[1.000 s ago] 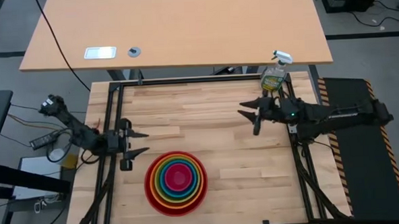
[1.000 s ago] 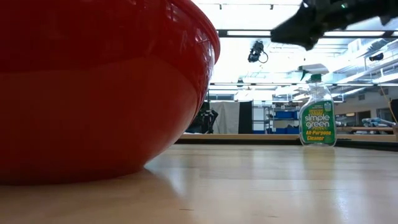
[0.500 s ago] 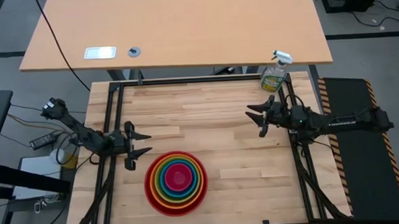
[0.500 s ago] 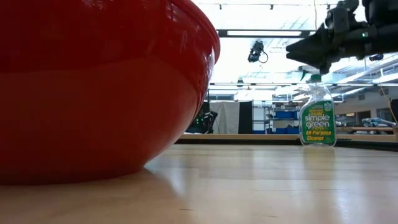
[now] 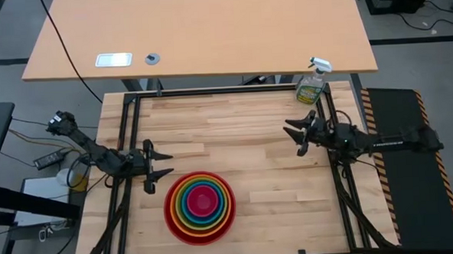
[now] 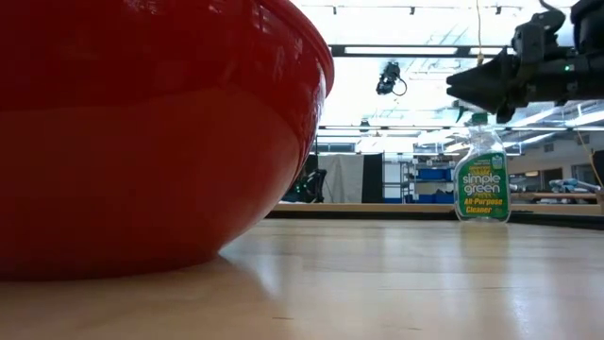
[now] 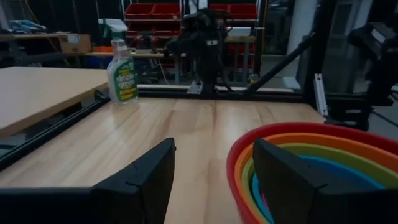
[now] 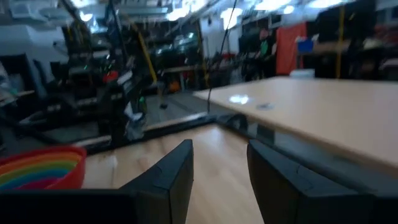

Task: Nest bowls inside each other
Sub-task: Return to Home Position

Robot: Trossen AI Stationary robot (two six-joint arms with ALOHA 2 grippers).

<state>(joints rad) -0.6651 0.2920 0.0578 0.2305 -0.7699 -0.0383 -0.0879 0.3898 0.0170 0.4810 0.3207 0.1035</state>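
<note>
**A:** Status on the bowls?

**B:** I see all five nested in one stack on the table (image 5: 242, 126), left of centre in the high view and right in front of the low camera. The red bowl (image 6: 142, 142) is outermost. Inside it sit the orange bowl (image 7: 292, 138), the lime green bowl (image 7: 311, 150) and the blue bowl (image 7: 354, 171), with the magenta-pink bowl (image 5: 203, 201) in the middle. All plain glossy plastic, and the rims look concentric and level from above.

**A:** Grippers?

**B:** The left gripper (image 5: 167, 163) has its fingers spread and holds nothing. It's near the stack on the left-rail side, not touching it. The right gripper (image 5: 294, 136) is also spread and empty, over by the right rail. That puts it well apart from the stack and near the spray bottle (image 5: 310, 87).

**A:** Anything changed in the last second?

**B:** The right gripper has pulled back toward its rail. In the low view it now sits lower and further right, level with the bottle's top. The left gripper has moved lower. Both had their fingers apart then too. Stack and bottle haven't moved.
</note>
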